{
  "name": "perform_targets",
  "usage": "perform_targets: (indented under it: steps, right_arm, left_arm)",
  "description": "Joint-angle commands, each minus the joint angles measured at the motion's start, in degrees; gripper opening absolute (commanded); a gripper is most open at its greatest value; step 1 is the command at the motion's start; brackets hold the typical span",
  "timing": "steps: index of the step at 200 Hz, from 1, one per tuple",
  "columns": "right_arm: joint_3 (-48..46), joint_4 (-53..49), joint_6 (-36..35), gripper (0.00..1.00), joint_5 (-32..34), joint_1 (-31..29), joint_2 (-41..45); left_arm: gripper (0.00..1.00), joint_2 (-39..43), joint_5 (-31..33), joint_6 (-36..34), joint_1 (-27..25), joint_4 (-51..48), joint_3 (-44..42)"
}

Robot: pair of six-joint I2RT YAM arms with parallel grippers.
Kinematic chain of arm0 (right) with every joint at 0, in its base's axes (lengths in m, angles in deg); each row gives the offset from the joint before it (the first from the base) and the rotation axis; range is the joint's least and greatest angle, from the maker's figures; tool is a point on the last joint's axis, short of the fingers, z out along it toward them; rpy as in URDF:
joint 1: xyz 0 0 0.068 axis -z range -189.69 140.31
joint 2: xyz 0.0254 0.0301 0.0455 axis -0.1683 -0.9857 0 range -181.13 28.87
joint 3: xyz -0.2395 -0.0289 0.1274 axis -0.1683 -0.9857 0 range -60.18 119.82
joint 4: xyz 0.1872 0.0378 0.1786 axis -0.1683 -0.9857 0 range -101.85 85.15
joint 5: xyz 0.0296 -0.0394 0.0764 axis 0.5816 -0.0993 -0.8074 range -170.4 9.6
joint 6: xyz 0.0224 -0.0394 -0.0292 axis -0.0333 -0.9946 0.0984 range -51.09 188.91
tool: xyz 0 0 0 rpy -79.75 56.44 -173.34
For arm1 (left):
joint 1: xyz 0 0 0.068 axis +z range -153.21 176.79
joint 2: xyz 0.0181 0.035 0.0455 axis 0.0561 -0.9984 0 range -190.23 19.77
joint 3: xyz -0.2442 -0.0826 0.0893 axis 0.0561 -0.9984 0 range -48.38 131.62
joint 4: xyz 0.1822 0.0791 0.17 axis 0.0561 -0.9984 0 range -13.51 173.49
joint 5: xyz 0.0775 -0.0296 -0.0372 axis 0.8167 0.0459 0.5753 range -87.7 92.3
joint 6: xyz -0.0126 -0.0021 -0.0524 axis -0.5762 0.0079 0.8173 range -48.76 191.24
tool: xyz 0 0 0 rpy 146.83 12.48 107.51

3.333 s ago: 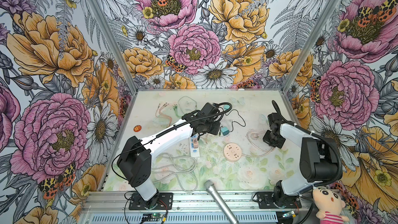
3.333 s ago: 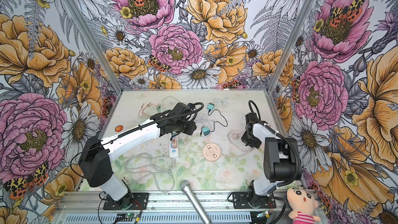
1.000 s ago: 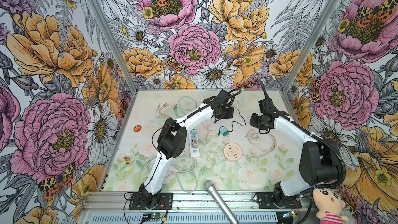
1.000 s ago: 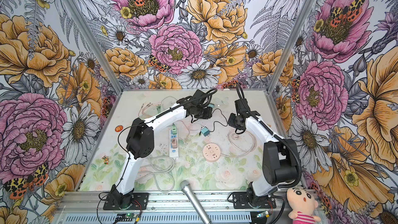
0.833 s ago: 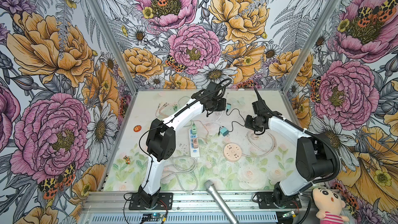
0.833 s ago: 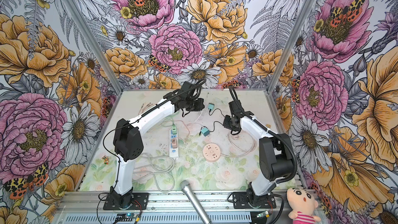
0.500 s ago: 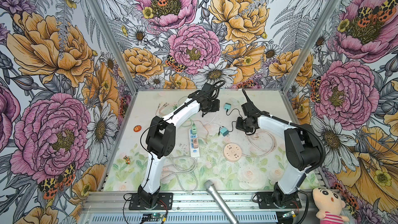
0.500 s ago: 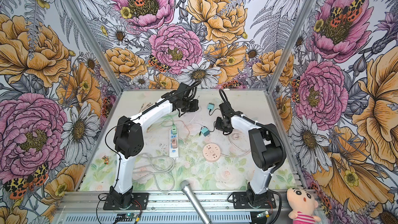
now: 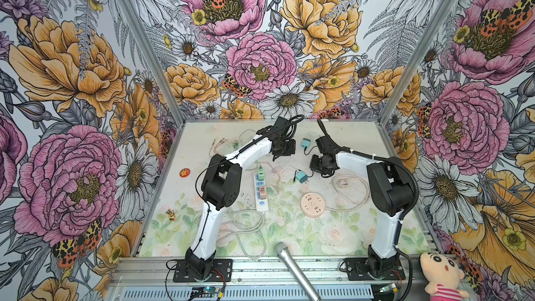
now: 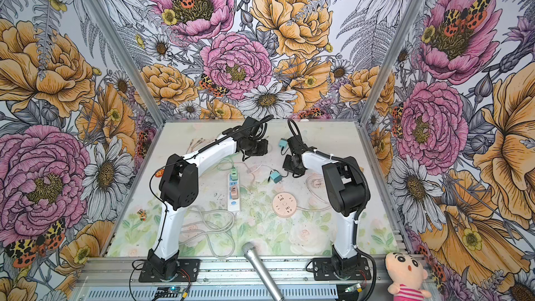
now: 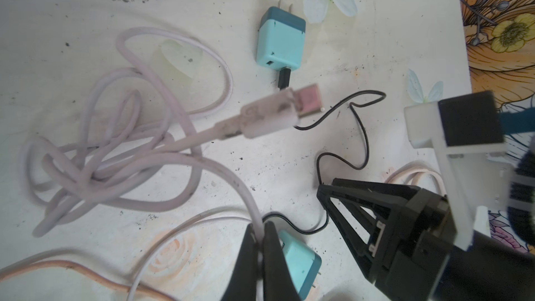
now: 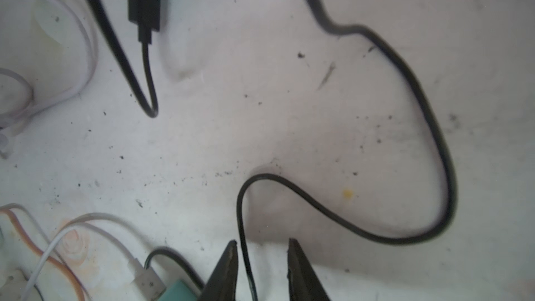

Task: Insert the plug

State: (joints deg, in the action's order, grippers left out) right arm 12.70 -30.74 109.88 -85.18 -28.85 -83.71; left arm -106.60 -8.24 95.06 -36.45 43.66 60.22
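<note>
The left pincer [image 11: 260, 228] is pressed together on a pale cable [image 11: 188, 140], at the far middle of the table [image 9: 347, 227]. The cable's USB plug [image 11: 278, 115] pokes out past the pincer and is not pinched itself. It shows close to the far teal charger [image 11: 280, 40]. The right pincer [image 12: 262, 241] is spread a little. A thin black cable [image 12: 445, 169] runs between its tips, not pinched. I count two pincers and two teal chargers. The near teal charger [image 11: 301, 264] lies just behind the left pincer. There is one long white power strip [image 9: 261, 191] and one round socket [image 9: 312, 201].
</note>
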Motion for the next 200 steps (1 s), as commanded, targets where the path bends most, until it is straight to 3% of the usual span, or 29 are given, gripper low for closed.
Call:
perform_targets:
  steps: [1,19,64,114,200]
  right_arm:
    - [0.9,-0.1,1.2,0.27,2.1,-0.7,-2.7]
    - [0.7,-0.1,1.2,0.16,3.0,-0.7,-2.4]
    - [-1.5,-2.0,-1.3,0.00,7.4,-0.3,2.0]
    - [-2.6,-6.2,-5.1,0.00,13.9,2.6,9.3]
    - [-2.5,-10.0,-9.6,0.00,18.8,9.3,19.0]
  left_arm:
    - [0.00,1.1,1.6,-0.9,0.0,0.5,-1.3]
    - [0.00,1.6,1.9,-1.0,0.0,0.5,-2.0]
    - [0.00,2.3,2.3,-0.9,-0.1,0.5,-3.0]
    - [0.00,2.1,2.2,-0.6,-0.6,0.8,-3.1]
    - [0.00,-2.7,1.2,0.2,-1.9,1.1,-0.3]
